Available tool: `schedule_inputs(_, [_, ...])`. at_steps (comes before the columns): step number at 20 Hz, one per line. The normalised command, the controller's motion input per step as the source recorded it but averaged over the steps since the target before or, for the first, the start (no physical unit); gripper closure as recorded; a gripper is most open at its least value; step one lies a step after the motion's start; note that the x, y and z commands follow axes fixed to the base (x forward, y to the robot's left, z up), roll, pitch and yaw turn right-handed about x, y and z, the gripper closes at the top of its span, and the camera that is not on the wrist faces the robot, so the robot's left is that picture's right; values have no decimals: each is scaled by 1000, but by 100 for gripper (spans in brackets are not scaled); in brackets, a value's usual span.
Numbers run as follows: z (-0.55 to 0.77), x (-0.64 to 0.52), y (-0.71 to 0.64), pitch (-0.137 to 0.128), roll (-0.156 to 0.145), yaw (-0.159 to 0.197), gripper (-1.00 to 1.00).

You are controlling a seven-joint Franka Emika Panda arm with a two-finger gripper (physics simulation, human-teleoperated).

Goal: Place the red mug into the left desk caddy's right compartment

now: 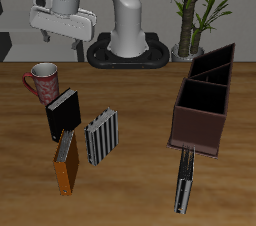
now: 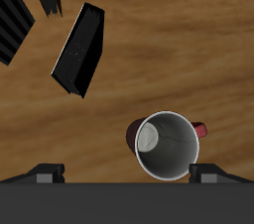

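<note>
My gripper (image 1: 60, 32) hangs above the table's back edge, just behind the mug (image 1: 41, 82), which stands upright directly below me (image 2: 167, 147). A book (image 1: 63, 114) stands just in front of the mug, two more (image 1: 66, 160) (image 1: 102, 137) nearer the front edge. The caddy (image 1: 205, 105) sits well apart across the table, an upright book (image 1: 184, 182) at its front end.

black book (image 1: 63, 114) upright | orange book (image 1: 66, 160) | striped book (image 1: 102, 137) | potted plant (image 1: 196, 10)
</note>
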Motion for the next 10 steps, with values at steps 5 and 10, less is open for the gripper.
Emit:
schedule_inputs(5, [-348, -86, -141, -1, -32, -15, -100])
schedule_inputs(10, [-369, -14, -45, 20, -12, -15, -100])
